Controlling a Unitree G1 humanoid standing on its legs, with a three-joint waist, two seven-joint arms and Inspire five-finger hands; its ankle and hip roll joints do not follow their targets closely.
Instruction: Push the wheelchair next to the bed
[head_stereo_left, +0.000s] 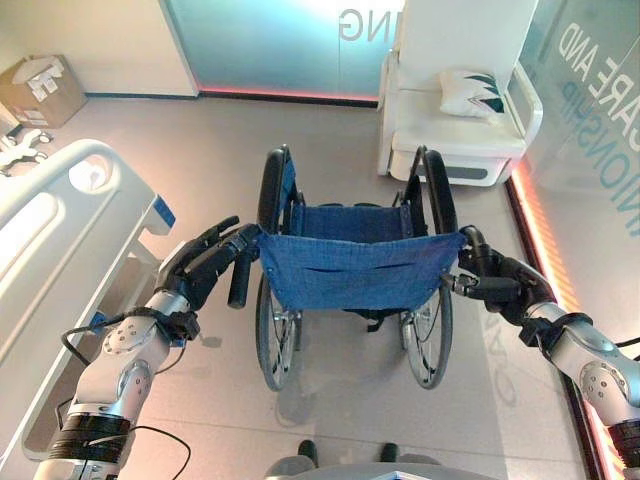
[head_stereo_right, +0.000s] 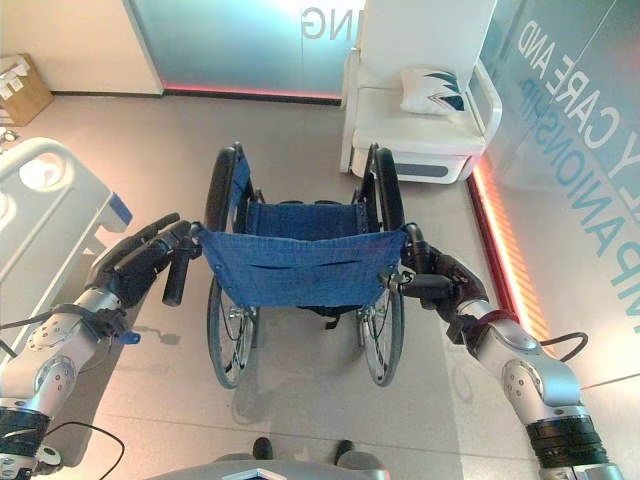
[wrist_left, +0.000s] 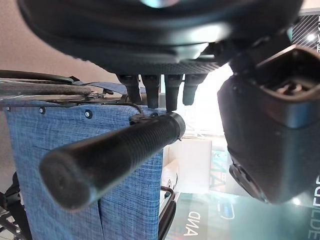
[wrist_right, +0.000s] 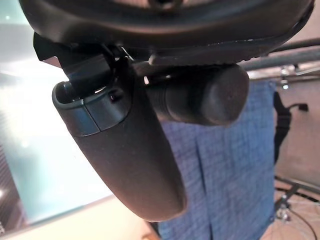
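Observation:
The wheelchair stands in the middle of the floor with its blue cloth backrest (head_stereo_left: 360, 270) facing me. My left hand (head_stereo_left: 205, 265) lies over the black left push handle (head_stereo_left: 239, 285). Its fingers (wrist_left: 150, 90) reach straight past the grip (wrist_left: 115, 155) and are not wrapped round it. My right hand (head_stereo_left: 500, 285) is open over the right push handle (wrist_right: 205, 95), not closed on it. The white bed (head_stereo_left: 60, 230) runs along the left side, a short gap from the wheelchair's left wheel (head_stereo_left: 272, 345).
A white armchair (head_stereo_left: 455, 130) with a pillow stands at the back right, just beyond the wheelchair. A cardboard box (head_stereo_left: 40, 90) sits at the back left. A glass wall (head_stereo_left: 590, 150) with a lit floor strip closes the right side.

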